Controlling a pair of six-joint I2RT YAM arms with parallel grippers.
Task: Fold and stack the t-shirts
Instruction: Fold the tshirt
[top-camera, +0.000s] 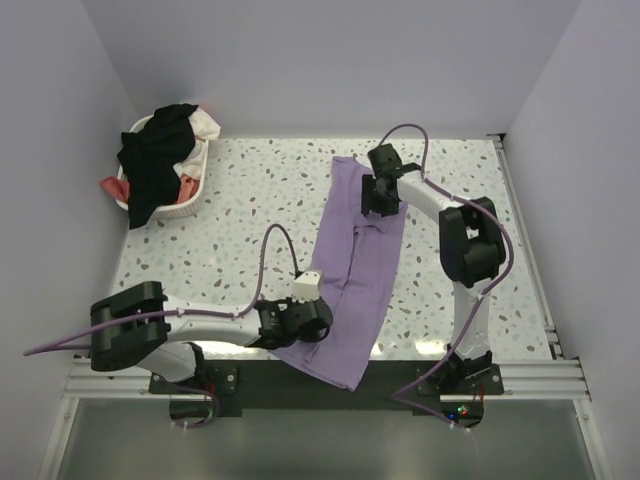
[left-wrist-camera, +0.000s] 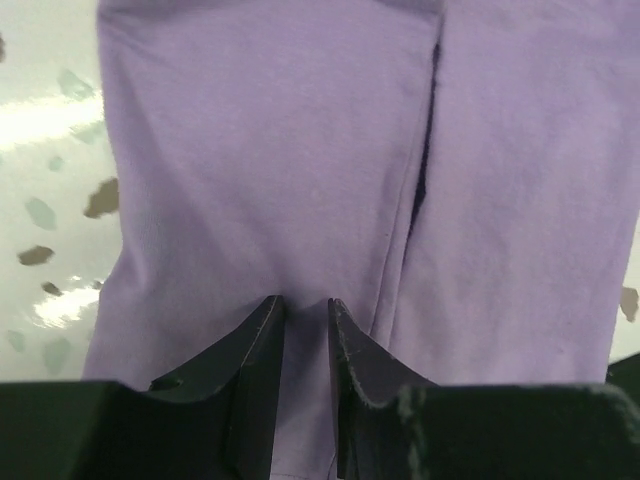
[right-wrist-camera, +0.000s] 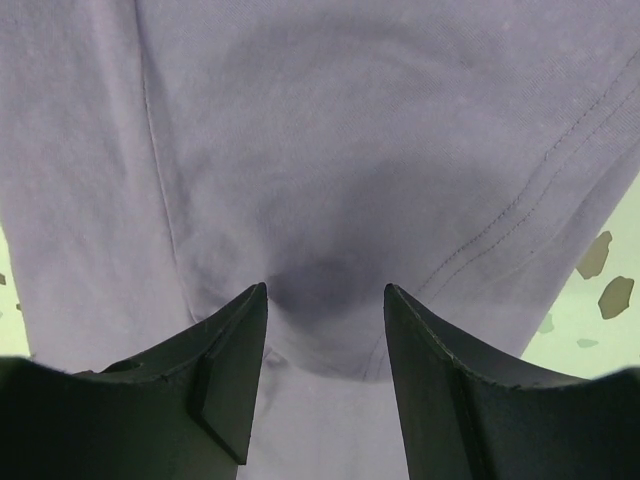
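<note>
Speckled table (top-camera: 250, 200) holds our lavender t-shirt (top-camera: 360, 270) lengthwise at centre; left gripper (left-wrist-camera: 307, 330) pinches its near fold, right gripper (right-wrist-camera: 325, 300) spread on far cloth; we should lift evenly.

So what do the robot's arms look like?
Both are black and white, each with a thin purple cable looping along it. The left arm has a small white block near its wrist. The right arm is the same build. Their fingers are dark, pointed wedges.
</note>
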